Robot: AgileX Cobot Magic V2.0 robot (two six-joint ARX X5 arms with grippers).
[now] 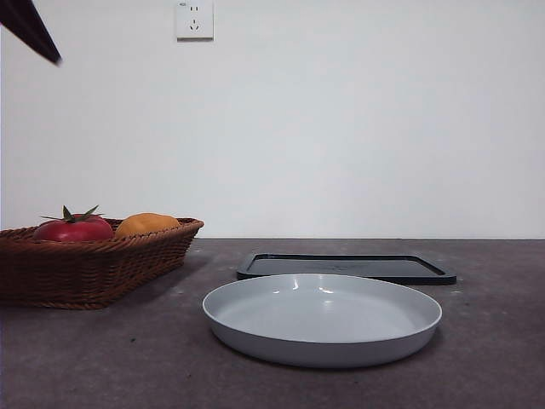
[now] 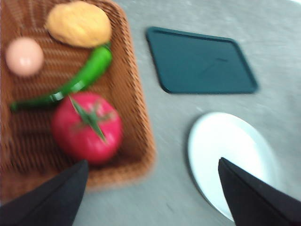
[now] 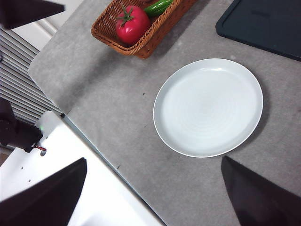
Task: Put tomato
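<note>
Inside the wicker basket (image 2: 136,117), near one end wall: one tomato (image 2: 87,127), glossy red, round, dark green spiky stem on top, touching no tool. Beside it, one long green pepper (image 2: 80,80), smooth and curved, lying just against the tomato; beyond that, one orange-yellow fruit (image 2: 79,23), matte and oval, and one pale pinkish round fruit (image 2: 24,56), apart from the rest. Basket: brown woven, rectangular, low flared walls, standing close to a desk edge in the right wrist view. Desk (image 1: 102,358): grey, speckled, flat, with bare surface between basket and plate. One plate (image 1: 322,319): pale grey, round, shallow, smooth raised rim, nothing on it. One tray (image 1: 345,267): dark, flat, rectangular with rounded corners, just behind the plate in the front view. Left tool (image 2: 150,197): jaws spread wide, high by the basket's end, holding nothing. Right tool (image 3: 153,197): jaws spread wide, high above the plate and the desk's edge, holding nothing.
</note>
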